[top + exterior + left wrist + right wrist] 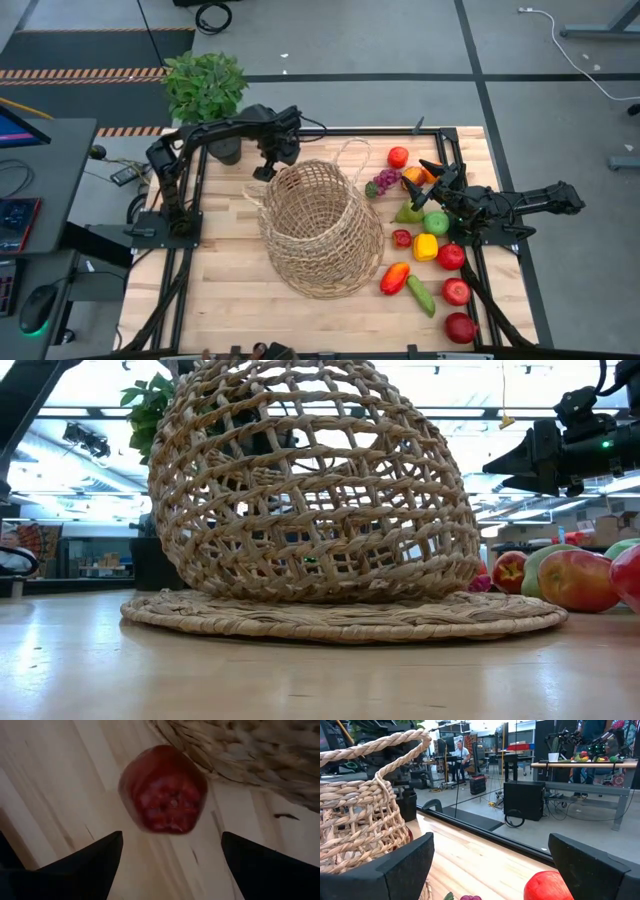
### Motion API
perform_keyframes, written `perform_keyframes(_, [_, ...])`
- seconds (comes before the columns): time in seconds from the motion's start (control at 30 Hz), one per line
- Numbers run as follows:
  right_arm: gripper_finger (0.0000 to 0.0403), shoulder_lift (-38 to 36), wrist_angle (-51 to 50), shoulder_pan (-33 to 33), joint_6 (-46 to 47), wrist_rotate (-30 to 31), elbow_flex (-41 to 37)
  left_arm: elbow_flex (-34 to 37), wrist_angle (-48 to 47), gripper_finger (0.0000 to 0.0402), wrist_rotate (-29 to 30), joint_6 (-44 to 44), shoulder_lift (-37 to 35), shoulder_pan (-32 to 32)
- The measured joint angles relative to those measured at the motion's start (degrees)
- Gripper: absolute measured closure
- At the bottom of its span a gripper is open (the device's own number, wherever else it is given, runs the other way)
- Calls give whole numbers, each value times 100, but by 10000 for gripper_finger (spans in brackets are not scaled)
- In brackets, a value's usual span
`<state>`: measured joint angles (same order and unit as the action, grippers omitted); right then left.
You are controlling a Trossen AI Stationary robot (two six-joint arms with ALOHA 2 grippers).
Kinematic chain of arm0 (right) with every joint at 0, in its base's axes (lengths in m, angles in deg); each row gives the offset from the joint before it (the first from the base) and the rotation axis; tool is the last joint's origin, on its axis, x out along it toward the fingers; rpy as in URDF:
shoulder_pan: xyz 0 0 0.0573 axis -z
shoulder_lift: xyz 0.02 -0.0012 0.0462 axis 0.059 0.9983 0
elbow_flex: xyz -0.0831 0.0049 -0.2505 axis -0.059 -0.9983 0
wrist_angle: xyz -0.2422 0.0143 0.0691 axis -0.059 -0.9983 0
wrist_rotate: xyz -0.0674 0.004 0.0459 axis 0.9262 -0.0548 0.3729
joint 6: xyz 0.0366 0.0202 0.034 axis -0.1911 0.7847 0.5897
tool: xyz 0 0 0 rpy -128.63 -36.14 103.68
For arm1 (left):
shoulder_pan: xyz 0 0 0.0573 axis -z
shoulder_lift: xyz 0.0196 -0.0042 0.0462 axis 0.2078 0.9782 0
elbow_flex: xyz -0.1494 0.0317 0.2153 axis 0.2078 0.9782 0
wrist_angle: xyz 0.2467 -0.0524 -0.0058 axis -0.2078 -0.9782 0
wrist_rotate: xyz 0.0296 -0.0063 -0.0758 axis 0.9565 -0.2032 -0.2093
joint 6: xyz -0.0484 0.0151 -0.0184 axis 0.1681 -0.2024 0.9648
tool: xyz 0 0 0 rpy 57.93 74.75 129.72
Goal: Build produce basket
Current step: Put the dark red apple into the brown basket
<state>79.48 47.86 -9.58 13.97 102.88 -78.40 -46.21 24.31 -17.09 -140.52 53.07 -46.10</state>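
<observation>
1. Looking down from above, the basket (322,228) stands upright in the middle of the table (230,290). The produce (432,243) sits in a bunch on its right. The left gripper (268,160) hangs by the basket's far rim, fingers spread. The right gripper (437,178) hangs over the fruit, fingers spread, holding nothing.
2. From table height, the basket (310,490) fills the middle, and red apples (575,580) sit beside it.
3. The left wrist camera shows a red fruit (164,790) between the spread fingers (85,865), beside the basket's weave.
4. The right wrist camera shows the basket (357,815) and a red fruit (547,887) near its wide fingers (395,870).
</observation>
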Motion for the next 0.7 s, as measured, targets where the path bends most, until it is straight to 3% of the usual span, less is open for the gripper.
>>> perform_keyframes(0.23, [7,-1,0,-1,0,0,-1,5,26,53,15,628,254,122])
perform_keyframes(0.7, [7,-1,-2,0,1,0,0,5,289,46,-248,2721,258,164])
